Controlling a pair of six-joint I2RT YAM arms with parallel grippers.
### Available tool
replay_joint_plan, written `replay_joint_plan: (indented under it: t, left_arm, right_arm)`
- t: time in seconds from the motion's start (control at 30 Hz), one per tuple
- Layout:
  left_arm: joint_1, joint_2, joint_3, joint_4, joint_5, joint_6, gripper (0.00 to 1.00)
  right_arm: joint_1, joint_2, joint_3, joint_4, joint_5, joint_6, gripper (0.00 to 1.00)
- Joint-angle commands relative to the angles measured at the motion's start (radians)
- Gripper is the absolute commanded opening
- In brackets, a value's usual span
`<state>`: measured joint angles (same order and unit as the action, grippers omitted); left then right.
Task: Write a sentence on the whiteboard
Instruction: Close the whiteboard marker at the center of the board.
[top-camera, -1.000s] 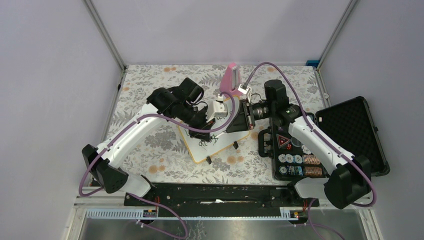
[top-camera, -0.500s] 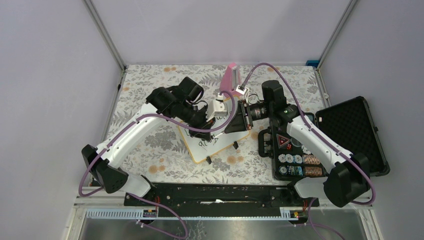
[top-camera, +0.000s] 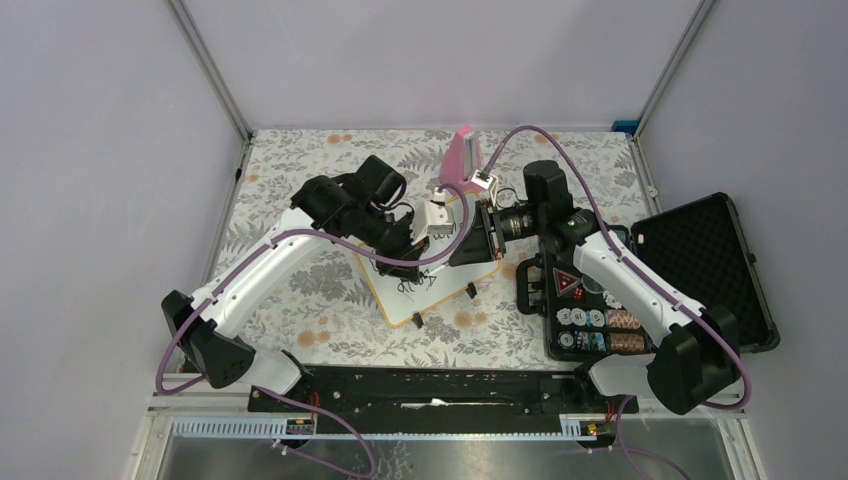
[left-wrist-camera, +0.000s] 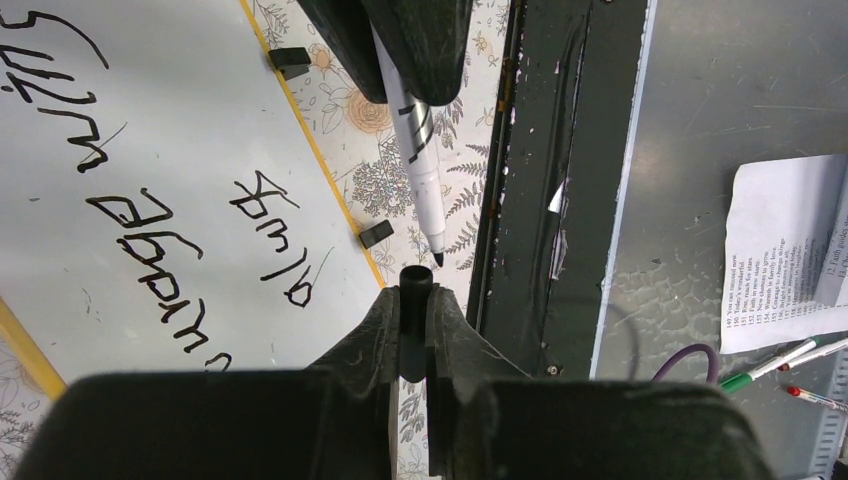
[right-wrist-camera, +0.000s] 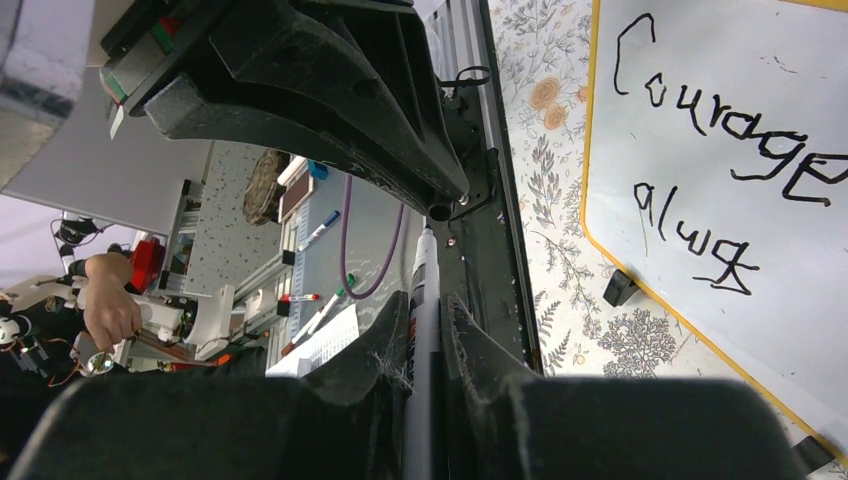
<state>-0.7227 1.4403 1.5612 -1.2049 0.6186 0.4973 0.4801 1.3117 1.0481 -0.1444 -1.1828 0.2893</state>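
We judge capping step: left gripper (left-wrist-camera: 417, 300) clamped on cap (left-wrist-camera: 417, 277), right gripper (right-wrist-camera: 427, 305) clamped on marker (right-wrist-camera: 421, 262), tip just short; we line up 2 axes, push straight.

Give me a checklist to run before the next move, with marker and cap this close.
1. Marker clamped in the right claw: ok.
2. Cap clamped in the left claw: ok.
3. Tip apart from the cap, with a gap between them: ok.
4. Tip in line with the cap's mouth: not ok; it seems slightly to one side, with the marker tilted.
5. Tip off the board: ok.
6. Sentence finished: cannot tell; the second line reads about "alwa" and looks short.
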Motion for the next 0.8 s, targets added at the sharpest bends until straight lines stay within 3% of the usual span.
replay_joint_plan:
  t: [0.0,0.3,0.77]
  left_arm:
    - [-0.003,-0.04,0.008,0.015,0.014,0.014,0.0]
    - [-0.004,-0.022,0.023,-0.006,0.067,0.03,0.0]
    - [-0.004,-0.02,0.004,0.003,0.018,0.013,0.0]
  right_arm:
    - [0.011,0.009,0.031,0.025,0.015,-0.002,0.0]
    - [0.01,0.017,0.036,0.027,0.031,-0.005,0.0]
    - [0.01,0.012,0.036,0.047,0.004,0.016,0.0]
